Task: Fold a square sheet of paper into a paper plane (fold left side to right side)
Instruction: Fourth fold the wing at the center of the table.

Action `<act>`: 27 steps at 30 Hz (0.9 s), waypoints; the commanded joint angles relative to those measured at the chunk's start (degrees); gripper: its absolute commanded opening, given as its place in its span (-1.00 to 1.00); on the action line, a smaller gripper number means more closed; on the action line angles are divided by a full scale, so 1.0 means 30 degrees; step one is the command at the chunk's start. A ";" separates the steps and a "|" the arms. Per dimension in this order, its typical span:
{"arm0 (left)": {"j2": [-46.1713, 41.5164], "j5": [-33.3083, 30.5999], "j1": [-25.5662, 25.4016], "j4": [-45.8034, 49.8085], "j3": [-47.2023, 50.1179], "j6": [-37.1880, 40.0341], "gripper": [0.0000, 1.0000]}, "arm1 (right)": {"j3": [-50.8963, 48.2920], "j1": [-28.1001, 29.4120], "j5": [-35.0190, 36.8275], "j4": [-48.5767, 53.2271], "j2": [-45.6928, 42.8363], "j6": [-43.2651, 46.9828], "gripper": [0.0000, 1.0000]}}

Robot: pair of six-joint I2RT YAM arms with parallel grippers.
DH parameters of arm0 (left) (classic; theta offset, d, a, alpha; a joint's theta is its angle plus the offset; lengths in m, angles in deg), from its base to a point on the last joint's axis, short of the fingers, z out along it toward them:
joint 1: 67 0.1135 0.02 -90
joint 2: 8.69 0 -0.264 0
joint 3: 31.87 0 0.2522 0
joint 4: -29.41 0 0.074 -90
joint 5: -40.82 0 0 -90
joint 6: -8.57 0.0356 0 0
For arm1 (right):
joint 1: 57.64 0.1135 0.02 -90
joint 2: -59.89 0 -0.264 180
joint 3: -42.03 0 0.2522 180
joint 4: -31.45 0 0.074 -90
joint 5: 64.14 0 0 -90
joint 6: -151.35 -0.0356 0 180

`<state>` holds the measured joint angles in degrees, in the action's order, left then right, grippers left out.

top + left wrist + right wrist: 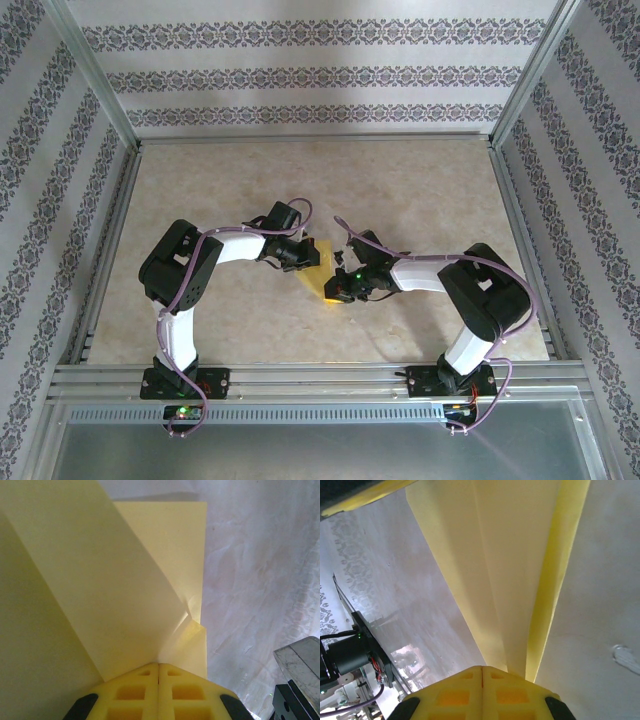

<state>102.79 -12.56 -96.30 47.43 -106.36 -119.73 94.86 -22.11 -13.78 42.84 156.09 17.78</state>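
Paper (319,268) is seen as a narrow, already creased yellow strip near mid-table (420,190), lifted or part-lifted between the two grippers; whether any edge touches the surface cannot be told. Its long axis is run roughly far-to-near with a slight slant toward the right arm. It is pinched at its far-left end by the left gripper (303,256) and at its near-right end by the right gripper (341,286), so the right gripper is nearer the front. In the left wrist view the pads are pressed together on a folded corner, with layered flaps fanned up and away from them. In the right wrist view the pads are likewise clamped on the strip's narrow end, and a long crease is seen running straight away from them. Both forearms are angled inward, elbows out, wrists dropped low over the table and faced toward each other. The next fold is judged to depend on the left side being carried rightward across that long crease, with the right-hand grip serving as anchor
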 commanded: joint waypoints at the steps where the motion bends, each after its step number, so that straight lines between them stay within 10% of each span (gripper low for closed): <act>1: 0.0545 -0.1396 -0.0168 0.1692 0.0571 0.0207 -0.92 | -0.0162 0.0225 0.0289 0.0380 0.0305 0.0257 -1.00; 27: 0.0545 -0.1440 -0.0193 0.1791 0.0500 0.0229 -0.92 | -0.0030 0.0370 0.0293 0.0381 0.0657 0.0344 -0.99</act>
<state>102.79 -12.56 -96.30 47.45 -106.36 -119.73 94.88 -21.98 -13.40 42.77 157.14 18.00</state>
